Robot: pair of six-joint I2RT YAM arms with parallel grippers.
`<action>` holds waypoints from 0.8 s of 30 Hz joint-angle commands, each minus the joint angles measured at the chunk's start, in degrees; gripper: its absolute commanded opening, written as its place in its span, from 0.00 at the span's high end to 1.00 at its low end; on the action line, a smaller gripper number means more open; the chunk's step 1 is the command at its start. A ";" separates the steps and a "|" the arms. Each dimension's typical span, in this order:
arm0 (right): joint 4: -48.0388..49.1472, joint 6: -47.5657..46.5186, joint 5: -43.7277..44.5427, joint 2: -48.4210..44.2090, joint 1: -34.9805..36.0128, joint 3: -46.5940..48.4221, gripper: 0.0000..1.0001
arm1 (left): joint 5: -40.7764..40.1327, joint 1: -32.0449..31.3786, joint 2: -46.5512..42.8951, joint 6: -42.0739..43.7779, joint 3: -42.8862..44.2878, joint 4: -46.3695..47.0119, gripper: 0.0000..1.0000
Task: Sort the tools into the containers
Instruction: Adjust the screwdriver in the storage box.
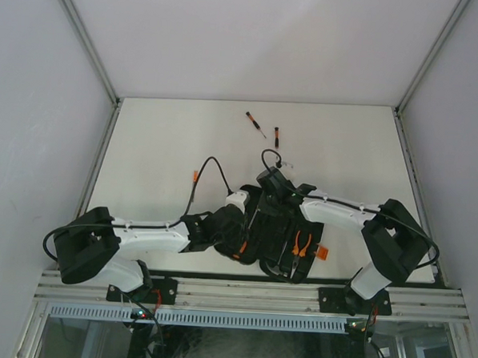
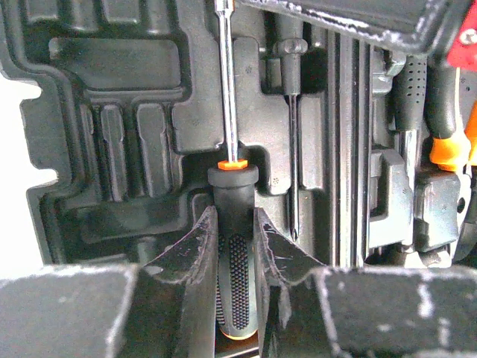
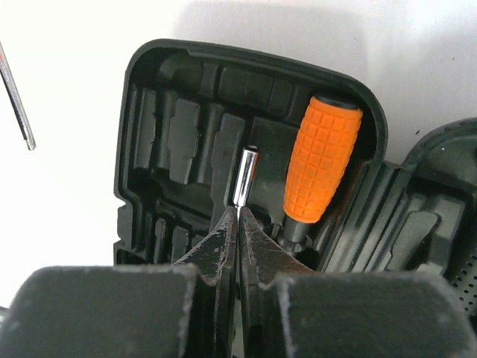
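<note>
While lying open at the near edge of the white table (image 1: 185, 144): black tool case (image 1: 278, 229), orange latch (image 1: 322, 252) on the right arm's side. Over its moulded slots, left gripper (image 2: 235, 246), clamped tight; over the same half, right gripper (image 3: 238, 224), tips all but together. Seated in the case, ribbed orange handle (image 3: 322, 158) and pliers (image 1: 301, 245). Gripped by its black handle in the left fingers, screwdriver (image 2: 232, 179), shaft pointing away. Close together on the far table, long loose screwdriver (image 1: 255, 124) and short loose screwdriver (image 1: 277, 137). Pinched near its end by the right tips, shaft of the left gripper's screwdriver.
</note>
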 commanded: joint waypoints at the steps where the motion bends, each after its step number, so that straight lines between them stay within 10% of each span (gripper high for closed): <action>1: 1.13 0.68 -0.24 1.01 -0.71 3.13 1.00 | 2.89 -0.03 2.20 -0.47 -2.13 -2.37 1.00; 24: -2.87 -0.11 3.00 4.47 -1.60 6.51 0.98 | 3.36 -0.04 3.33 -0.41 -1.63 -2.69 1.00</action>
